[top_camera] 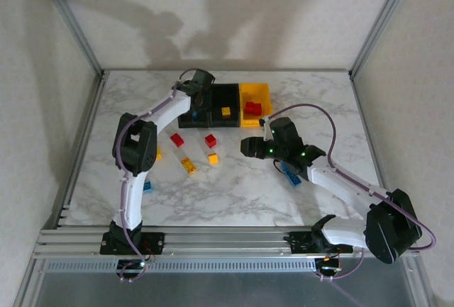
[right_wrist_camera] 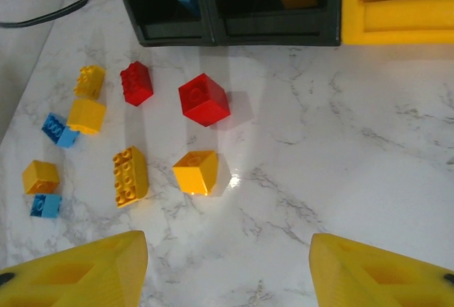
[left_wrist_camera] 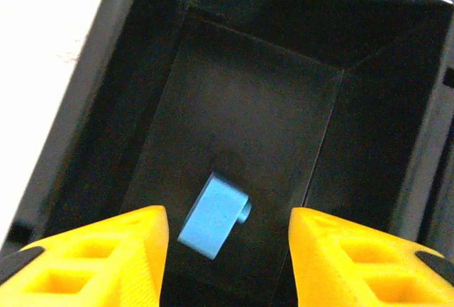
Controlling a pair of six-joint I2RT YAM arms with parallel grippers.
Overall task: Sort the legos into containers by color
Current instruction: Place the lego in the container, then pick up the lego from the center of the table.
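**A:** Top view?

**B:** The left gripper (top_camera: 201,82) is over the left black bin (top_camera: 186,120), at the end of the three-bin row on the far side of the table (top_camera: 319,108). Can't read its jaws from up here. The middle black bin (top_camera: 220,98) has one yellow brick (top_camera: 226,111). The yellow bin (top_camera: 255,87) has two red bricks (top_camera: 252,108). The right gripper (top_camera: 248,147) is mid-table, right of the loose bricks (top_camera: 188,165). A blue piece (top_camera: 289,174) lies tucked by the right arm (top_camera: 340,183).

**A:** Left wrist?

**B:** Gives what top hides: jaws parted, gripping nothing. One blue brick (left_wrist_camera: 213,216) sits tilted low in the black bin, between the fingers (left_wrist_camera: 106,257) but clear of both. Can't tell if it rests on the floor.

**A:** Right wrist?

**B:** Jaws wide, bare marble between them, nothing held. The spread reads better here: two red, five yellow and at least two blue, all on the table, well short of the bins. The bin row runs along the top edge: blue in the left, yellow in the middle, a sliver of red in the yellow one.
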